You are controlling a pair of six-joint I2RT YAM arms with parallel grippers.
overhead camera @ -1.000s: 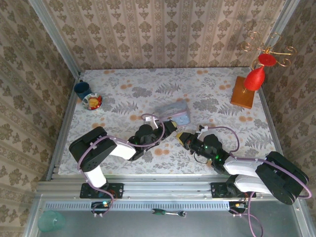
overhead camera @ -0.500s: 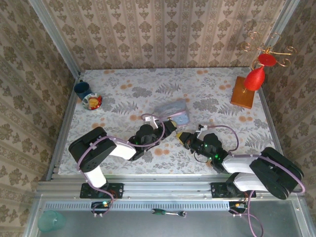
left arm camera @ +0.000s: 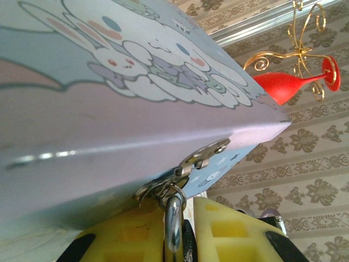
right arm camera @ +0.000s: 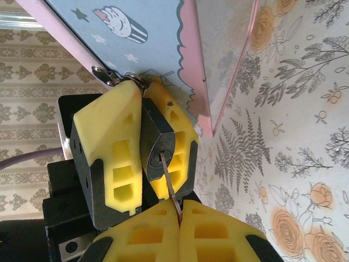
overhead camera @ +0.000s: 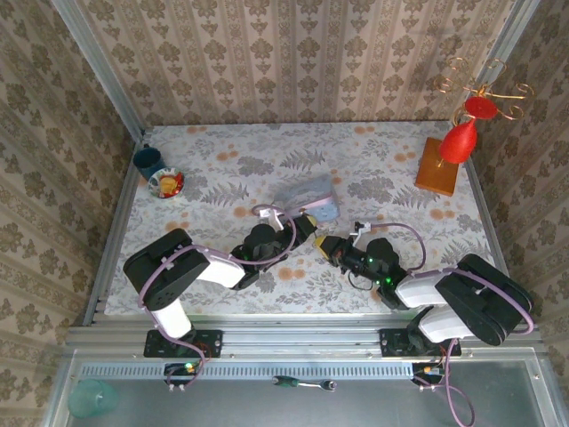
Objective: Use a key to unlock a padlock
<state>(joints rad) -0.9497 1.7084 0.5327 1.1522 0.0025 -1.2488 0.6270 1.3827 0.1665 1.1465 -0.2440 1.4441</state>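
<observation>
The left gripper (left arm camera: pixel 182 229) has its yellow jaws nearly closed, squeezing a small dark-bodied padlock (right arm camera: pixel 156 136) between them. Its thin metal shackle (left arm camera: pixel 173 226) rises between the pads and hooks through the silver latch (left arm camera: pixel 203 158) of a pastel blue-and-pink rectangular tin (overhead camera: pixel 307 191) printed with cartoon rabbits.

The right gripper (right arm camera: pixel 179 213) has its jaws pressed fully together on a slim metal key (right arm camera: pixel 169 188). The key's blade points toward 11 o'clock in the right wrist view, and its tip sits in the keyhole on the padlock's end face.

From above, on the floral-patterned tabletop (overhead camera: pixel 382 160), the padlock hangs at the tin's 6 o'clock edge, near the table's middle. The left arm reaches it from 8 o'clock and the right arm from 4 o'clock, their fingertips almost meeting.

Well apart, a dark blue cup (overhead camera: pixel 148 161) and a small round dish (overhead camera: pixel 166 183) sit toward 10 o'clock. A wooden block (overhead camera: pixel 437 166) carrying a red ornament on gold wire stands toward 2 o'clock.
</observation>
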